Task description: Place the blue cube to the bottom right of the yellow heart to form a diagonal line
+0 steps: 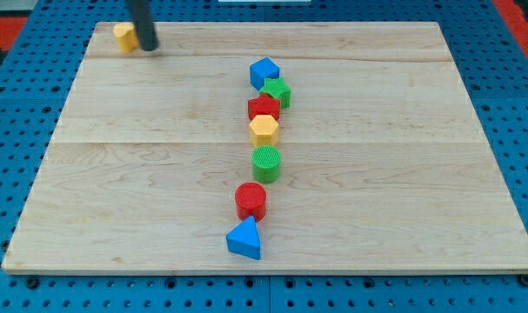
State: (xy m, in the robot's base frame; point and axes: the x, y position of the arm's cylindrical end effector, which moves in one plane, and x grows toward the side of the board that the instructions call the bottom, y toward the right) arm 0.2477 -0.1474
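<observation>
My tip [148, 48]: bare rod, no fingers, touching yellow heart [123, 36], desk [403, 174] top-left. Blue cube [264, 72] well apart, toward view's right, slightly lower.

The rod [143, 24] is cut off by the view's top edge, so only its lower stretch shows. It hides the right side of the yellow block [123, 36] at the worktop's far left, whose shape cannot be made out. The red block [263, 108] overlaps part of the green block [277, 90].
</observation>
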